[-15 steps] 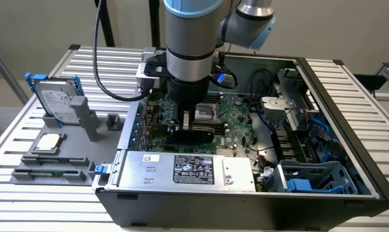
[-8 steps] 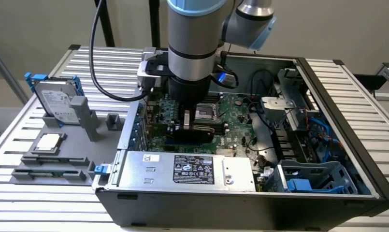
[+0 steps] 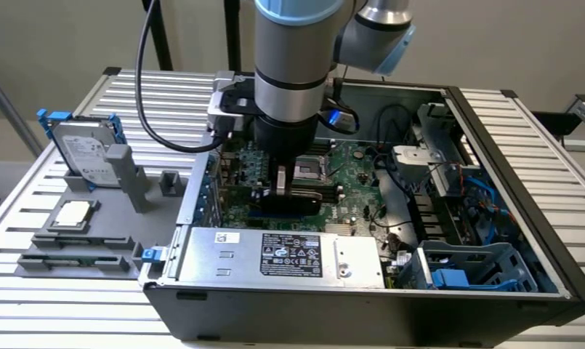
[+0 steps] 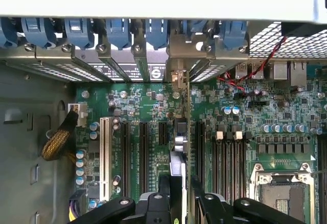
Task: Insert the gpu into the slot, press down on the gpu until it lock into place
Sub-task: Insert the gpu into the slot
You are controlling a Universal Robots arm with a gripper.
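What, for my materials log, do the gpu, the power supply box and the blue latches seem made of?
The gpu: likely matte black plastic shroud, no glint. The power supply box: probably bare sheet metal, dull silver with folded edges. The blue latches: likely moulded plastic, smooth, uniformly coloured.

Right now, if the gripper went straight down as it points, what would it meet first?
Probably the expansion slot, directly under the gpu that the gripper holds and that leads it down. Whether card and slot already touch is unclear.
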